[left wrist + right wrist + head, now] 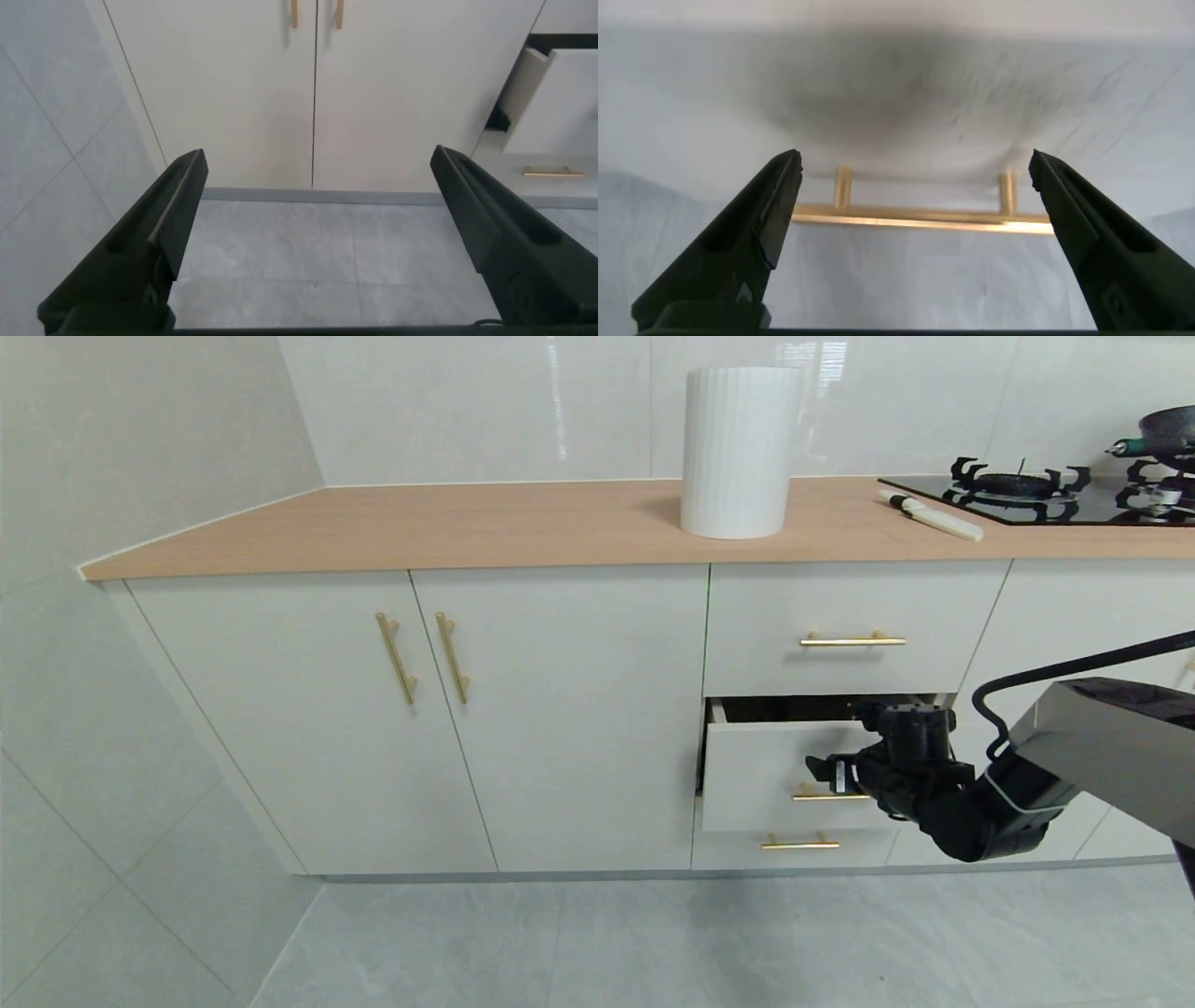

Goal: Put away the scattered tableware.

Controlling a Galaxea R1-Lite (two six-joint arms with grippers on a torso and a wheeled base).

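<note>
**A:** Nearest?

**B:** The right gripper (840, 775), low at the cabinet front. Fingers (761, 233) spread wide, holding nothing.

**A:** Set against what?

**B:** The brass handle (826, 795) of the middle drawer (756, 775), lying crosswise in the gap between the two fingers. Touching it or just short of it: cannot tell.

**A:** And the drawer itself?

**B:** Standing partway out, with a dark gap along its top edge. Above and below it, the top drawer (766, 616) and the bottom drawer (738, 851), both flush and shut.

**A:** The other hand?

**B:** The left gripper (316, 159), just as wide, nothing in it. Hanging over the grey floor tiles (280, 261), facing the double doors (215, 93) and well apart from them.

**A:** The tableware, then?

**B:** Farther back, up on the countertop (467, 527). A pale knife (929, 515), flat, toward the right end, about midway between front and back edges. Just beside the front-left corner of the hob (1083, 513), and slanted against the front edge.

**A:** Anything else up there?

**B:** A white ribbed cylinder (738, 453), upright, to the left of the knife and apart from it, nearer the front edge than the back. Farthest of all, a dark pan (1167, 425) on the hob, close to the tiled wall.
</note>
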